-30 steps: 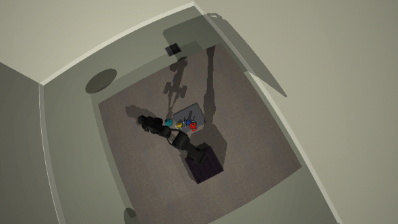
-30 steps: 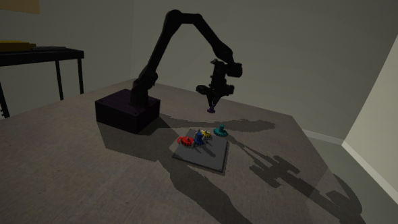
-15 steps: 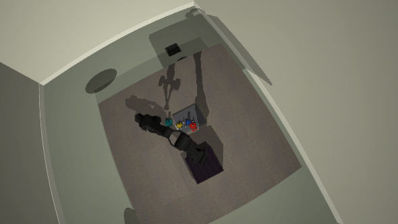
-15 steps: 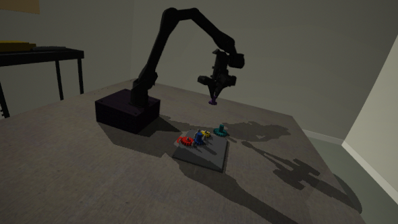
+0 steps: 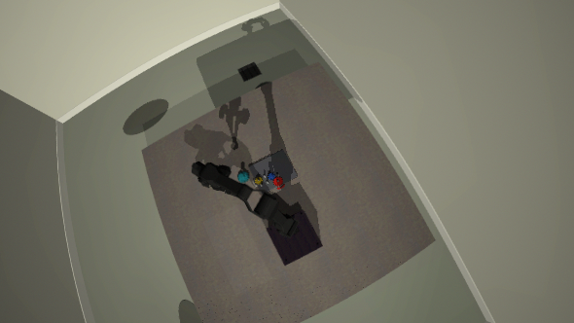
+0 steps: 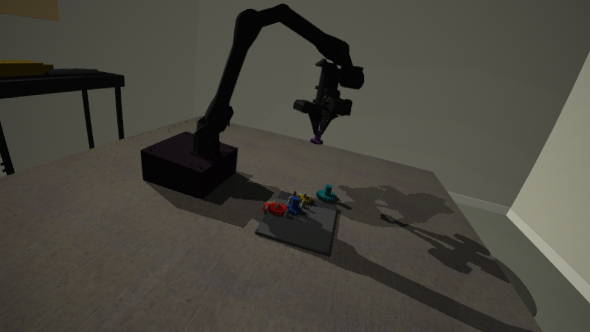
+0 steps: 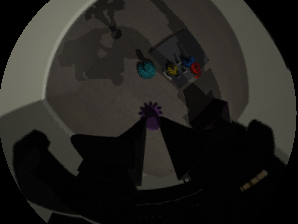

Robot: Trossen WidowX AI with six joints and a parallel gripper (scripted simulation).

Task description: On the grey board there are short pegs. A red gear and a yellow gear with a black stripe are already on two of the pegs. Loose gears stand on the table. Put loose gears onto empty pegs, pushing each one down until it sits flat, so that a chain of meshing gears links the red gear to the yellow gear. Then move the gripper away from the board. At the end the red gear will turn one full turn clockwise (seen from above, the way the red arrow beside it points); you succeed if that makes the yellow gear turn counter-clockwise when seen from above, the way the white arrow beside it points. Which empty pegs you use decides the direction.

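- A black arm (image 5: 233, 187) (image 6: 231, 72) arches up and right from its base; its gripper (image 6: 317, 134) (image 7: 152, 119) points down, high above the table's far side.
- The gripper's fingers are closed around one purple gear (image 6: 316, 141) (image 7: 151, 110), clear of the table.
- One grey board (image 5: 287, 164) (image 6: 310, 237) (image 7: 186, 41), nearer, bears three gears: red (image 5: 278, 182) (image 6: 276, 209) (image 7: 195, 69) left, blue (image 5: 271, 176) (image 6: 295, 204) (image 7: 188, 62) between, yellow (image 5: 258, 181) (image 6: 305, 199) (image 7: 172, 69) far.
- One teal gear (image 5: 243, 176) (image 6: 327, 195) (image 7: 146, 70) stands on the table, beyond the board.
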